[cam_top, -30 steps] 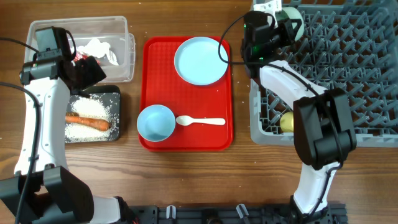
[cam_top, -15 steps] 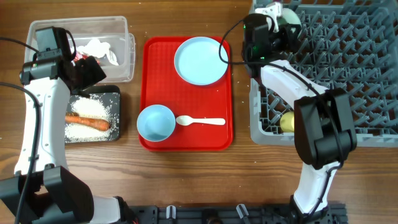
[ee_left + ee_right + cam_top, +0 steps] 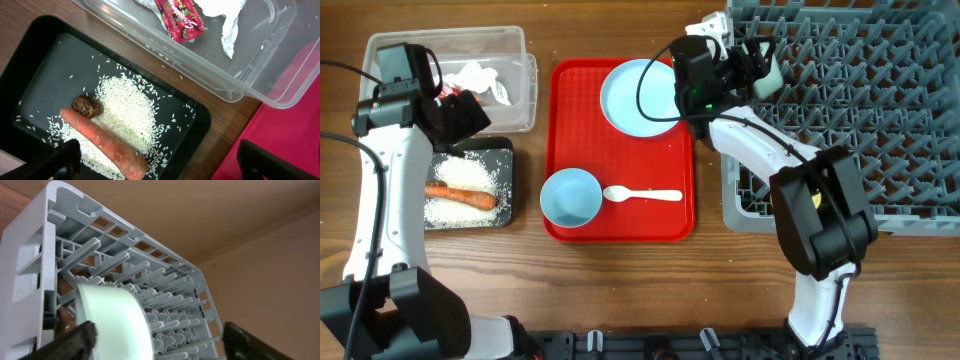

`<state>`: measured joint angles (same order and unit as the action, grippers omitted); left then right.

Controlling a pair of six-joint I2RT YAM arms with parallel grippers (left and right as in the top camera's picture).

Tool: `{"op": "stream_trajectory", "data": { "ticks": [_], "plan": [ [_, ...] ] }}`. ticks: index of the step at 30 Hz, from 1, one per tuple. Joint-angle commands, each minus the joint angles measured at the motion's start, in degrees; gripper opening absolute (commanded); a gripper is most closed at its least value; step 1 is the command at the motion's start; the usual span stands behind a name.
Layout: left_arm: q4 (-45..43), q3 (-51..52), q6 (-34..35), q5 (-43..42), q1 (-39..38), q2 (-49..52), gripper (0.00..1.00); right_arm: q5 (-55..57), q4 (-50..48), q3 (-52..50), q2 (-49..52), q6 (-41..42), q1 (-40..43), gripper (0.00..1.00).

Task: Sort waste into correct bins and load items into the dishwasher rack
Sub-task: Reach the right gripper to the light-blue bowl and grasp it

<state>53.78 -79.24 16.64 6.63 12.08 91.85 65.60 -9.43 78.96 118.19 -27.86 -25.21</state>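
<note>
Left side of the table point(image 3: 720, 270): left arm point(image 3: 390, 170) up over the meeting edge of clear tub point(image 3: 520, 60) and black tray point(image 3: 503, 150). Left jaws spread wide and empty, only the dark fingers point(image 3: 62, 160) showing, cut off at the bottom corners of the wrist view.

In the tub: crumpled white napkin point(image 3: 227, 22) and red snack wrapper point(image 3: 180, 20), both cropped by the top edge of that view and half hidden behind the arm from overhead.

In the black tray: orange carrot point(image 3: 107, 147) across a bed of white rice grains point(image 3: 130, 115), with a small brown food lump point(image 3: 87, 106) at the carrot's upper end, touching or nearly so. Lump not to be made out from overhead.

Centre: flat red tray point(image 3: 620, 150) carrying the light blue plate point(image 3: 642, 97) at the far end, the blue bowl point(image 3: 570, 197) at the near left corner and the white spoon point(image 3: 642, 195) just beside it, scoop end toward the bowl.

Right: right arm point(image 3: 760, 140) reaching to the far left corner of the grey dishwasher rack point(image 3: 880, 110) and covering part of its left edge. Right jaws apart, pinching nothing. Mint-white bowl point(image 3: 117, 322) on its side among the pegs, close against one finger point(image 3: 82, 340), with a clear gap to the other. Touching or just beside: cannot tell. Lower part of the bowl cut off by the frame; from overhead, only a sliver past the wrist.
</note>
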Motion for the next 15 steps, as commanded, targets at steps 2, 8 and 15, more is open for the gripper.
{"op": "stream_trajectory", "data": {
  "ticks": [2, 8, 15],
  "plan": [
    [-0.1, -0.9, 0.3, 0.7, 0.3, -0.7, 1.00, -0.1, -0.2, 0.2, 0.6, 1.0, -1.3, 0.96],
    [-0.1, -0.9, 0.3, 0.7, 0.3, -0.7, 1.00, -5.1, 3.6, 0.2, -5.5, 4.5, -8.1, 1.00],
    [-0.1, -0.9, 0.3, 0.7, 0.3, -0.7, 1.00, -66.9, 34.3, 0.2, -18.6, 28.4, -12.2, 1.00]
  ]
}}
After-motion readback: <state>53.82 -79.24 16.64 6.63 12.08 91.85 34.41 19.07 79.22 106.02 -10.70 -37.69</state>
